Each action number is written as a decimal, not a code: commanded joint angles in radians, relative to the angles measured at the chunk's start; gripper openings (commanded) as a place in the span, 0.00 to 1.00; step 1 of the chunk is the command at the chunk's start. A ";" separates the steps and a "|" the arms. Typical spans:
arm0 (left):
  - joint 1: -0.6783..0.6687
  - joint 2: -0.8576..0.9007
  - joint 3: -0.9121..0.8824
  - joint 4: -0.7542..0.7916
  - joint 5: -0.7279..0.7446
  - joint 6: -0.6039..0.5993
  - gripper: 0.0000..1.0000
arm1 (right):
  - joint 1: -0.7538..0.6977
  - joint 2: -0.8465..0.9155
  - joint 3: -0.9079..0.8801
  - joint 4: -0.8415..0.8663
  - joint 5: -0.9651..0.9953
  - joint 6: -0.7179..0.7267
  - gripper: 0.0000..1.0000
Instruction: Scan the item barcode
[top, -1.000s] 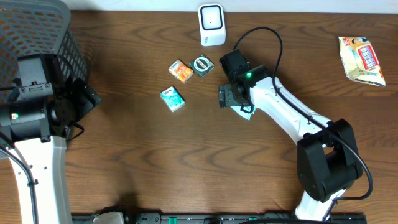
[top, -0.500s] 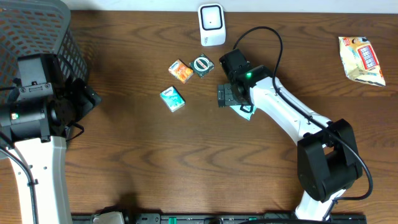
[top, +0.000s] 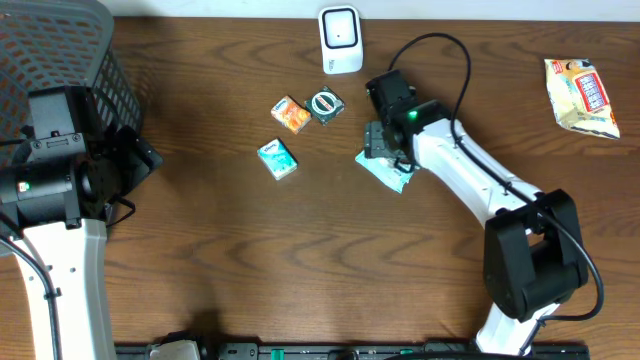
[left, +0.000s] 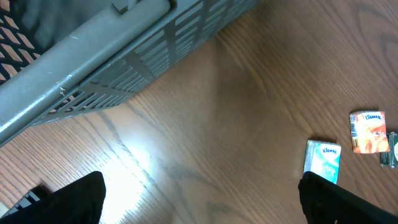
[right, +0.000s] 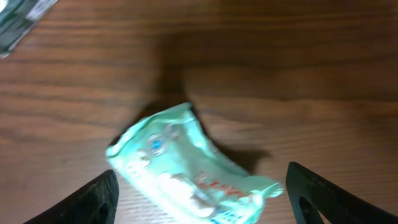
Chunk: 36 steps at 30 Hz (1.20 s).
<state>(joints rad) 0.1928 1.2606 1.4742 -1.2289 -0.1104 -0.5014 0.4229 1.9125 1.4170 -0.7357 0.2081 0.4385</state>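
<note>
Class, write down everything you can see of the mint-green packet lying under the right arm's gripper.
The mint-green packet is a small, soft wrapper of glossy plastic film, crumpled and puffed, with red lettering and a small blue mark. The print is too blurred to read. It lies on the wooden table, slanting from upper left to lower right in the wrist view. The right gripper hovers above it, open fingers on either side, neither visibly gripping it.

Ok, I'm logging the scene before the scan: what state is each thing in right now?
mint packet: crumpled, lying loose, not gripped
right fingers: open, either side of mint packet
left fingers: open, empty
teal tissue pack: lying flat
orange tissue pack: lying flat
dark green item: lying flat
snack bag: lying flat
scanner: standing
basket: upright
</note>
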 joint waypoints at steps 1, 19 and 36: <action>0.003 0.000 0.002 -0.001 -0.003 -0.009 0.97 | -0.022 -0.008 -0.008 0.002 0.026 -0.006 0.80; 0.003 0.000 0.002 -0.001 -0.003 -0.009 0.98 | -0.134 -0.008 -0.008 0.026 -0.278 -0.204 0.82; 0.003 0.000 0.002 -0.002 -0.003 -0.009 0.97 | -0.134 -0.008 -0.069 0.057 -0.279 -0.203 0.69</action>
<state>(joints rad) 0.1928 1.2606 1.4742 -1.2293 -0.1104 -0.5011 0.2913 1.9125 1.3743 -0.6899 -0.0612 0.2474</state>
